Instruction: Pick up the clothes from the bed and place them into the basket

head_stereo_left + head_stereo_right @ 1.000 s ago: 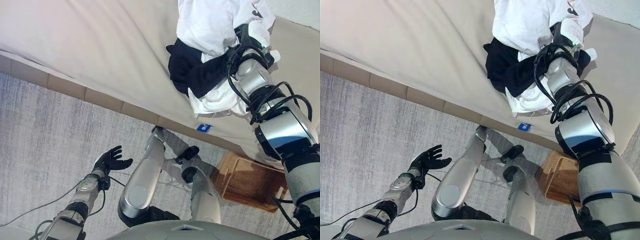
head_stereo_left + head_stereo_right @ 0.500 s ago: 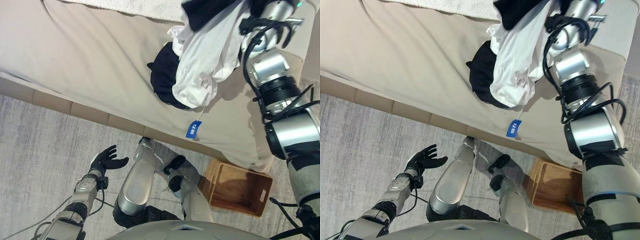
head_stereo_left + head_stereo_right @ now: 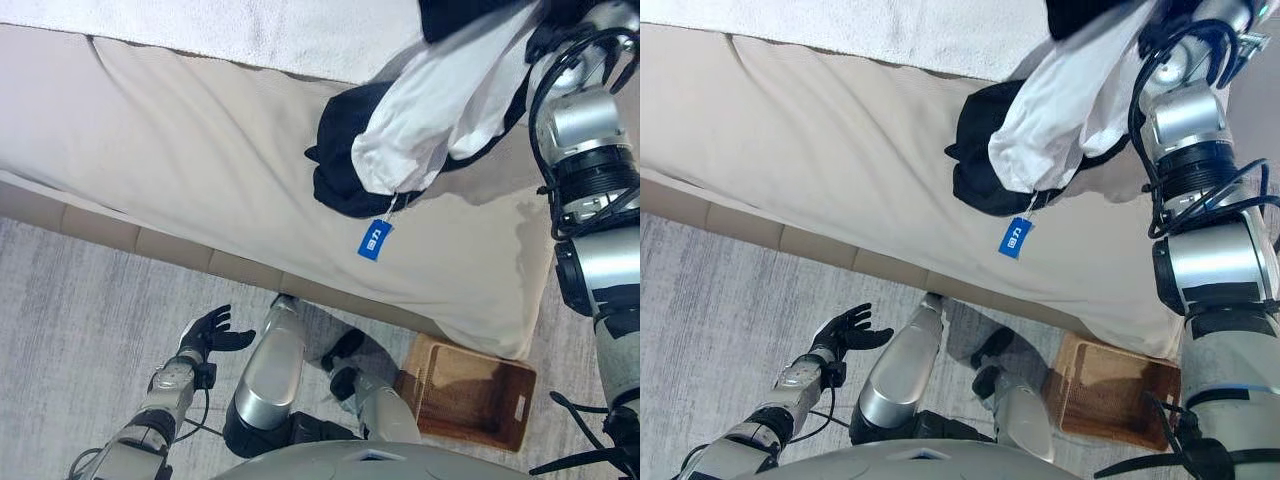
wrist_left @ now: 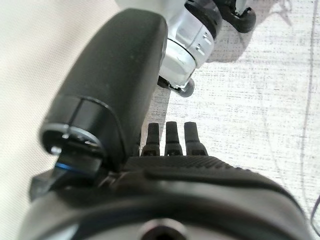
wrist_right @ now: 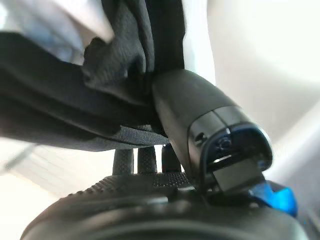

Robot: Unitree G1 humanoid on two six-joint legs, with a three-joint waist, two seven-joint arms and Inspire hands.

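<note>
Right wrist view shows the right hand (image 5: 200, 130) with its thumb and fingers pinched on dark cloth, so it is gripping the clothes (image 3: 440, 110), a bundle of white and black garments. From the head views that bundle hangs from the raised right arm at the upper right, its lower end draping onto the beige bed (image 3: 200, 150), where a black piece lies bunched on the cover. A small blue tag (image 3: 373, 241) on the white cloth's string lies on the bed's surface. The bed's near edge runs diagonally from the left side down toward the lower right, and its corner ends just above the wicker basket (image 3: 470, 395), which stands on the grey carpet (image 3: 70, 300) close against that corner. The basket's mouth is open, with the clothes well apart from it, up over the bed. A strip of white towel-like cover (image 3: 220, 30) lies along the bed's far side. The left hand (image 3: 208, 330) hangs low over the carpet at the lower left, fingers spread and holding nothing, with bare carpet all around it.
</note>
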